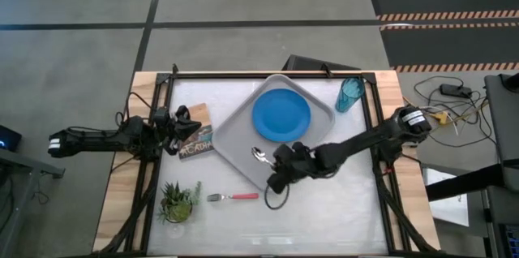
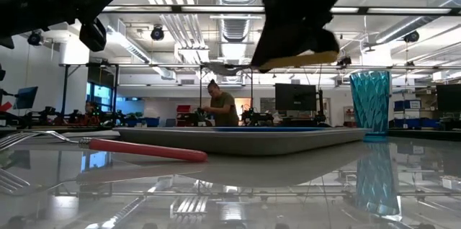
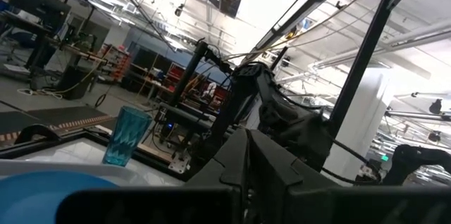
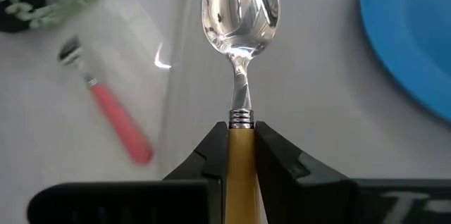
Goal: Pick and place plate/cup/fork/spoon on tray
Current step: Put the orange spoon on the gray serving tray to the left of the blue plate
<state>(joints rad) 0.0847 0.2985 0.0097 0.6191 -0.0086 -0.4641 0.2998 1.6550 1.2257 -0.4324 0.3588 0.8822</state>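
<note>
The grey tray (image 1: 235,140) lies turned at the table's middle, and the blue plate (image 1: 281,115) lies flat on it. My right gripper (image 1: 281,166) hangs over the tray's near corner, shut on the orange-handled spoon (image 4: 239,13). The pink-handled fork (image 1: 233,197) lies on the table near the tray's near-left side. The teal cup (image 1: 350,94) stands upright on the table off the tray's far right corner. My left gripper (image 1: 185,122) waits shut at the table's left, touching nothing. My right gripper pinches the spoon's orange handle (image 4: 241,155) between its two fingers, just behind the metal neck. The handle lies across the fingers, and the bowl (image 4: 239,5) sticks out past the fingertips. The spoon is lifted clear above the tray, about level, as its handle (image 2: 302,60) shows in the low view.
A small potted plant (image 1: 178,201) stands at the near left. A printed card or booklet (image 1: 195,138) lies by my left gripper. A black frame (image 1: 268,75) runs around the table. A person (image 2: 218,106) stands in the room behind.
</note>
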